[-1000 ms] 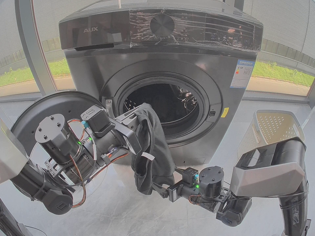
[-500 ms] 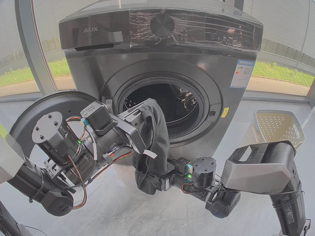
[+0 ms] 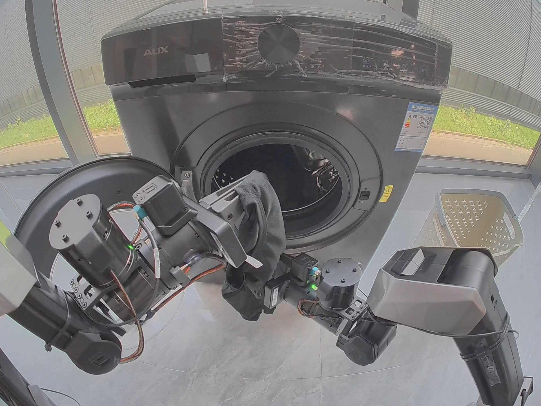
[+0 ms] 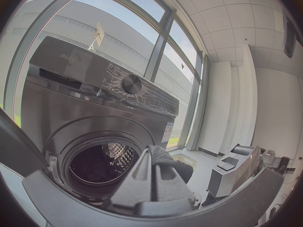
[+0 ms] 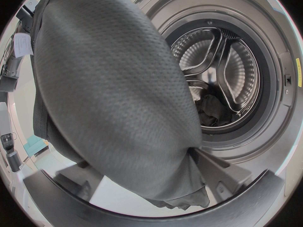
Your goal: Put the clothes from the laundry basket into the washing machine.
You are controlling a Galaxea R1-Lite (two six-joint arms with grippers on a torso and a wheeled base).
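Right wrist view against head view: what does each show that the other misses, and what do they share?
Right wrist view alone: dark clothes already lying inside the drum. Head view alone: the basket on the floor at the washer's right, its open door at the left, and the dial on top. Both: the dark garment hanging in front of the drum's mouth.

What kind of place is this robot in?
Probably a laundry corner in a glass-walled room: a dark grey front-loading washing machine, a cream perforated plastic laundry basket beside it, tall windows behind.
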